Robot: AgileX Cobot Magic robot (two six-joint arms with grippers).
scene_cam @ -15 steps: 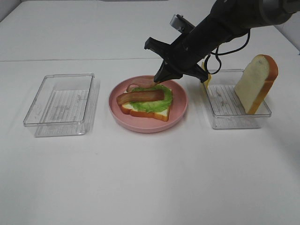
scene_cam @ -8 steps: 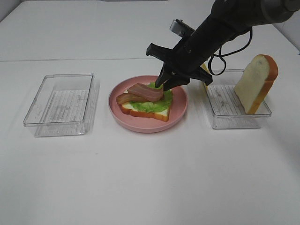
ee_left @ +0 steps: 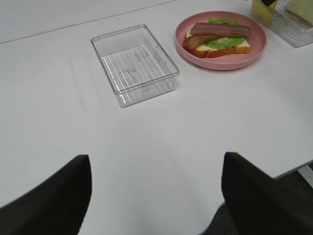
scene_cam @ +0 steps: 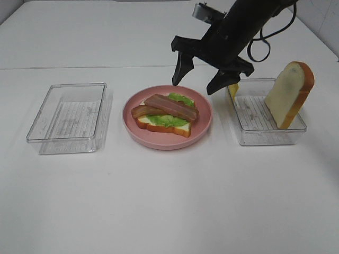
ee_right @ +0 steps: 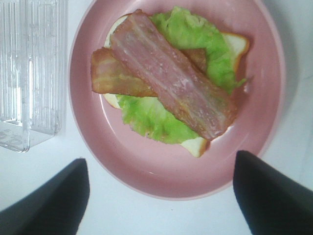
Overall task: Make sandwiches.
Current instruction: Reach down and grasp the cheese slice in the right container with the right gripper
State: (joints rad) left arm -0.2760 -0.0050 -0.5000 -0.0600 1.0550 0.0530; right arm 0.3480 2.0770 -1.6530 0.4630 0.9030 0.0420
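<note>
The open sandwich [scene_cam: 165, 114] lies on the round pink plate [scene_cam: 204, 124]: a bread slice, green lettuce and two crossed bacon strips [ee_right: 171, 83]. It also shows in the left wrist view [ee_left: 218, 38]. My right gripper [scene_cam: 200, 83] hangs open and empty above the plate's far right edge. A second bread slice [scene_cam: 290, 94] leans upright in the right clear tray [scene_cam: 265, 135], with a yellow cheese square [scene_cam: 232, 91] at the tray's left end. My left gripper [ee_left: 155, 183] is open and empty over the near table, far from the plate.
An empty clear tray [scene_cam: 69, 117] stands left of the plate, also in the left wrist view [ee_left: 134, 63]. The white table's front edge [ee_left: 293, 169] shows in the left wrist view. A black cable [scene_cam: 265, 42] hangs from the right arm.
My right gripper let go of the second bacon strip, which now lies across the first on the lettuce. The gripper opened and rose up and back from the plate.
</note>
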